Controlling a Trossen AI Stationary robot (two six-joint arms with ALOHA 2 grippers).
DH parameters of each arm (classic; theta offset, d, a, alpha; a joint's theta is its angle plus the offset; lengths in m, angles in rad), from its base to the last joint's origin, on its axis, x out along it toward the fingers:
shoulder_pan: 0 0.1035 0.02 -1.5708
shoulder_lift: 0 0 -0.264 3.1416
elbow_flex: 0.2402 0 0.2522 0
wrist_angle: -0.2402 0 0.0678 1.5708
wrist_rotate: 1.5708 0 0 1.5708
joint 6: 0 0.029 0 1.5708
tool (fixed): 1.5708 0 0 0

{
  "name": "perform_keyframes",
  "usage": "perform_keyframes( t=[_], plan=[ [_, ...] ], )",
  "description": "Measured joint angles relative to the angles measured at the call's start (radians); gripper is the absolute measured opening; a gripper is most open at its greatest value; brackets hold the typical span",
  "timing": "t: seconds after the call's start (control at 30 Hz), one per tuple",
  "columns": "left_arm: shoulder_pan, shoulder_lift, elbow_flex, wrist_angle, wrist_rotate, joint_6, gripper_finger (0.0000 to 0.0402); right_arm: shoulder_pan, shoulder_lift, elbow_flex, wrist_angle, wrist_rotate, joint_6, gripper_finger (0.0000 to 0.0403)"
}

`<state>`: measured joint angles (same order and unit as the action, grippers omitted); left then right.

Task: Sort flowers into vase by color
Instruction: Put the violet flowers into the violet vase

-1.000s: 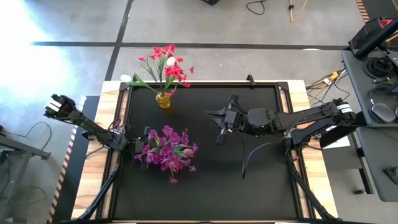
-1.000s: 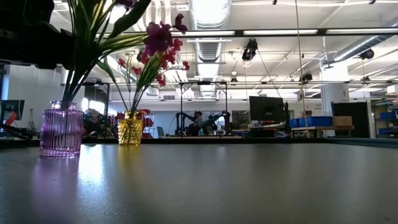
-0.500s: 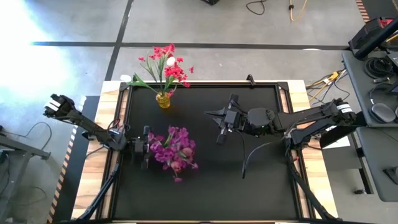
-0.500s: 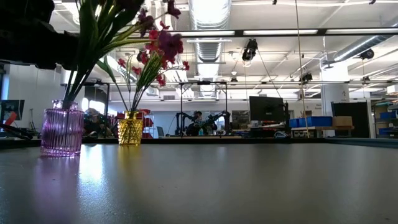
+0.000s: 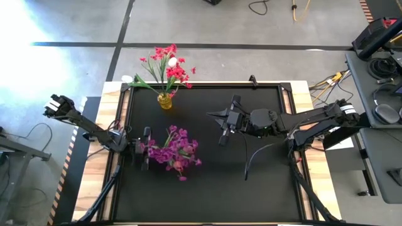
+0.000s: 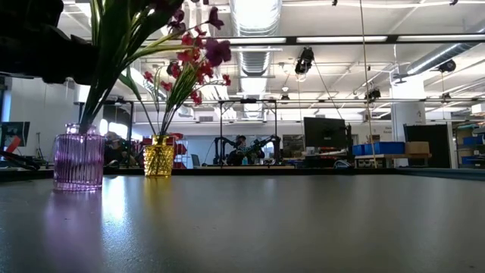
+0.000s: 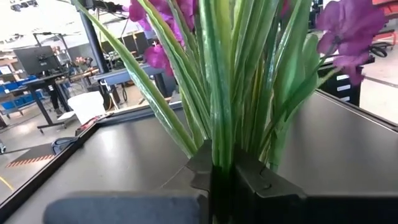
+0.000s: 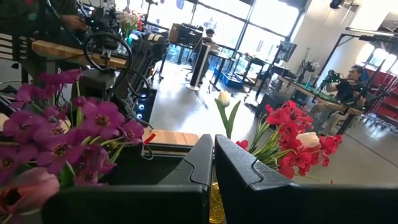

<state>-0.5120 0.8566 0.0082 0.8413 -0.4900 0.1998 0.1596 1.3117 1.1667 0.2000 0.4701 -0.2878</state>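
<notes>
L arm reaches in low from the bench's left edge, left hand (image 5: 144, 149) pinched tight (fingers together). R arm stretched toward centre, right hand (image 5: 221, 124) closed too.

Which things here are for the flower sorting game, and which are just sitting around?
For the job:
- purple flowers, their stems pinched in the shut left gripper
- purple vase
- red flowers with two white buds
- yellow vase
- right gripper, shut and empty, waiting mid-table

Just around:
- black table
- cables and headphones on the desk to the side
</notes>
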Motion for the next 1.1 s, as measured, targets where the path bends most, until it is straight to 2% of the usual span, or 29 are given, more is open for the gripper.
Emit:
perform_keyframes(
  t=[0.23, 0.63, 0.8, 1.0, 1.1],
  plan=[
    [-0.01, -0.044, 0.0, -0.08, -0.001, -0.046, 0.0015, 0.0, 0.0, 0.0, 0.0, -0.003, 0.0, 0.0011],
    [-0.011, -0.077, 0.0, -0.127, -0.002, -0.082, 0.0114, 0.0, 0.0, 0.0, 0.0, -0.002, 0.0, 0.0011],
    [-0.011, -0.097, 0.0, -0.153, -0.002, -0.082, 0.0143, 0.0, 0.0, 0.0, 0.0, -0.002, 0.0, 0.0011],
    [-0.011, -0.132, 0.0, -0.204, -0.004, -0.082, 0.0149, 0.0, 0.0, 0.0, 0.0, -0.002, 0.0, 0.0011],
    [-0.011, -0.155, 0.0, -0.246, -0.042, -0.083, 0.0144, 0.0, 0.0, 0.0, 0.0, -0.002, 0.0, 0.0011]
  ],
)
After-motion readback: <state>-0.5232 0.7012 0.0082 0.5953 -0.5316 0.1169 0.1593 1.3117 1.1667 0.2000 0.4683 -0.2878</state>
